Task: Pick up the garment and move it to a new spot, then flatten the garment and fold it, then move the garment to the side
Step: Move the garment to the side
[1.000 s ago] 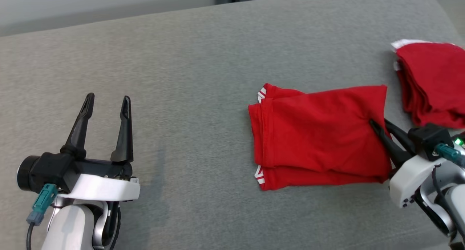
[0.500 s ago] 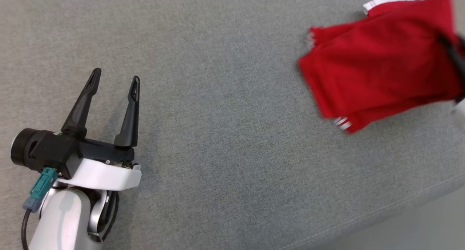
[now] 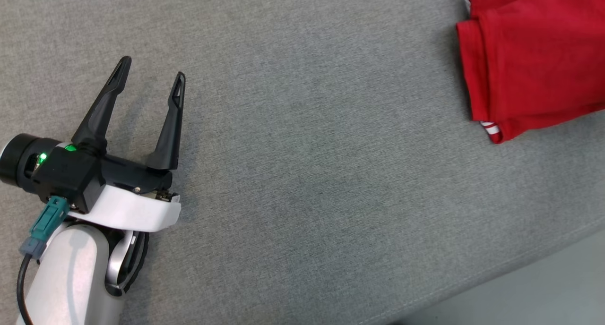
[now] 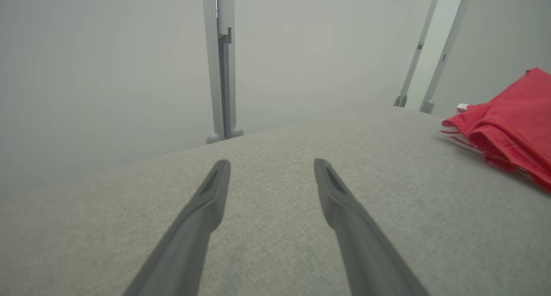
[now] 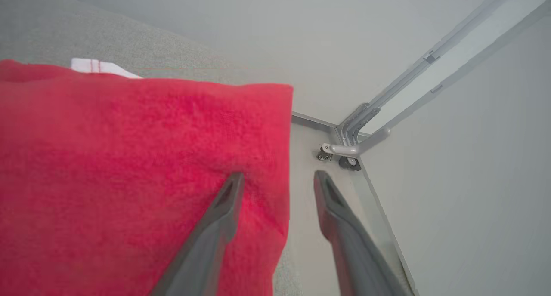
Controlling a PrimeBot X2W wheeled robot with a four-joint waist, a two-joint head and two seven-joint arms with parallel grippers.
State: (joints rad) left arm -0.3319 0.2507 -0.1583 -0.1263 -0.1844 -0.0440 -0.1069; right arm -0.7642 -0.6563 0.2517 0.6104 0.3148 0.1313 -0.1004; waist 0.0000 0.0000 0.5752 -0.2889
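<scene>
Placement aside is judged nearly done: the folded garment point(image 3: 534, 60) is laid at the right edge of the cushion point(image 3: 302, 126). Above its border the right gripper point(image 5: 279, 175), like the left gripper point(image 3: 151, 69), is parted and empty; withdrawal is called for.

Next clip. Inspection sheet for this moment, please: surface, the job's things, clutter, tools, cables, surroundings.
Surface: grey fabric surface, flat and even.
Job's things: red garment, folded, lying at the right end of the surface; white striped trim shows at its corner.
Clutter: nothing seen.
Tools: left tool open, nothing between its fingers, low over the surface and well apart from the garment. Right tool open, one finger over the garment, the other past its edge.
Cables: dark cable with a teal plug at the left wrist.
Surroundings: pale walls, metal posts, pale floor.
</scene>
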